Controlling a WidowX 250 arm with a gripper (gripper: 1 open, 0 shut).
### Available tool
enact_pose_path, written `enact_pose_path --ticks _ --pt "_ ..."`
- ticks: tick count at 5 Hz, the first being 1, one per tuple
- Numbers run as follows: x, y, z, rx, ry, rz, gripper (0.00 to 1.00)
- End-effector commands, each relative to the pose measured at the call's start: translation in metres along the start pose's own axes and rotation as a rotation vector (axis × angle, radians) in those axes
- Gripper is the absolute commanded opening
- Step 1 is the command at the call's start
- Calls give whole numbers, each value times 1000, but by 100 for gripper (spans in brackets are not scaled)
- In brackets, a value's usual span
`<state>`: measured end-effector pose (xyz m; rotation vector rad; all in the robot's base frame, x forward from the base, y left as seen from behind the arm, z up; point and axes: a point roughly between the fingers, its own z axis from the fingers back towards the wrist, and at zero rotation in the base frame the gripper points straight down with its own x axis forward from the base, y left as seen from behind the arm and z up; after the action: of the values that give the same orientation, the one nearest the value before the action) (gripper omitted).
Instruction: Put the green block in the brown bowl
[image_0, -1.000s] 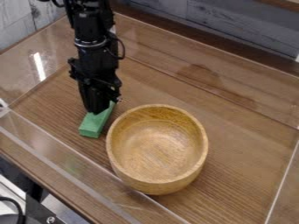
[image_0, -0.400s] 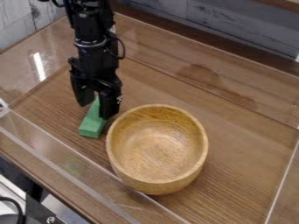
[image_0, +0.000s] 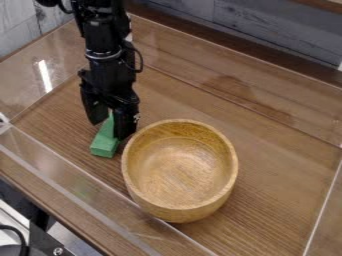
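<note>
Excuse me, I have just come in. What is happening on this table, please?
A black robot arm has its tool at the green block, which lies on the wooden table close beside the brown bowl. The tool seems to be open around the upper part of the block, though the fingers partly hide it. The job is to put the block in the bowl. At this moment the block is outside the bowl, and nothing is seen inside the bowl.
</note>
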<state>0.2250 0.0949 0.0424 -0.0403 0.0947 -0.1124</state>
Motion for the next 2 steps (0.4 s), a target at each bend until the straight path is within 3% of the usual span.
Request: enact_pose_path --ticks 1,2 --pt "1 5 6 22 -34 9 100" --pt "1 6 2 20 -30 8 100"
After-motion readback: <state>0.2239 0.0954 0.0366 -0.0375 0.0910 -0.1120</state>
